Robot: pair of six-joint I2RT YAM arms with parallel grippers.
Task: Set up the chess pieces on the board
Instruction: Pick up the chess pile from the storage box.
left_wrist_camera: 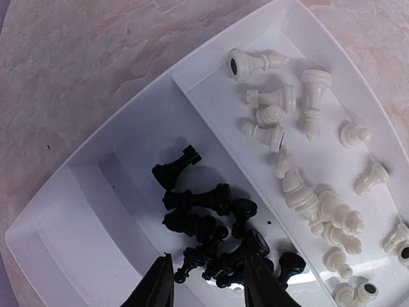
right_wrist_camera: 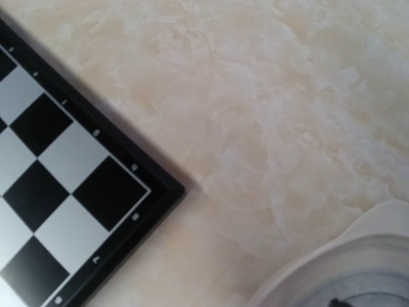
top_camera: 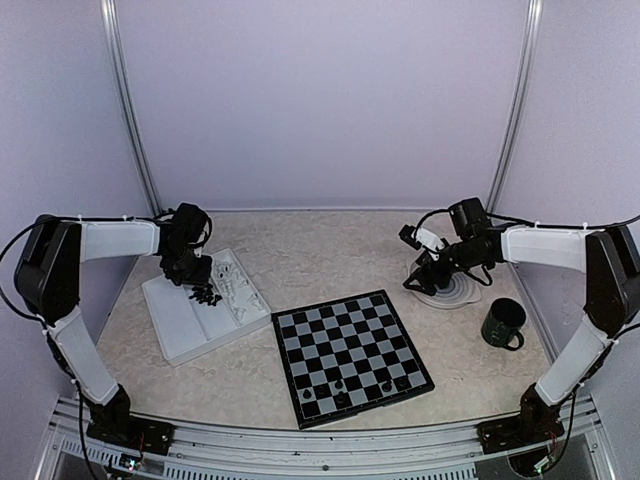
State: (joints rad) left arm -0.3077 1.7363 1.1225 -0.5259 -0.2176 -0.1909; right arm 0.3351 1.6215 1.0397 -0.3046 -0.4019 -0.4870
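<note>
One board (top_camera: pixel 350 350) lies flat close to the near edge of the desk, a little right of the middle and turned slightly askew. On its nearest rows stand a few black pieces (top_camera: pixel 338 385), four or perhaps five; they are too small to count surely. One dark green mug (top_camera: pixel 503 324) stands towards the right edge, handle to the near side.

One white tray (top_camera: pixel 180 320) sits towards the left edge. The left wrist view shows a black heap (left_wrist_camera: pixel 204 224) of roughly ten tangled figures in one compartment, and some twenty white pieces (left_wrist_camera: pixel 300 192) lying scattered on their sides in the next one. One round grey plate (top_camera: pixel 462 292) rests near the right edge, beyond the mug.

The desk (top_camera: pixel 320 250) has a pale beige, marbled top. Plain lilac walls close it in, with a metal pole (top_camera: pixel 125 100) running up on either side.

The left claw (left_wrist_camera: pixel 208 288) hangs over the tray, its fingers (left_wrist_camera: pixel 158 284) moderately apart on either side of the near end of the black heap. Figures lie between them, but no grip is visible. The right claw (top_camera: pixel 422 280) is over the plate's left rim. Its own camera shows only the board's corner, bare desk and the plate, but the claw is wide open.
</note>
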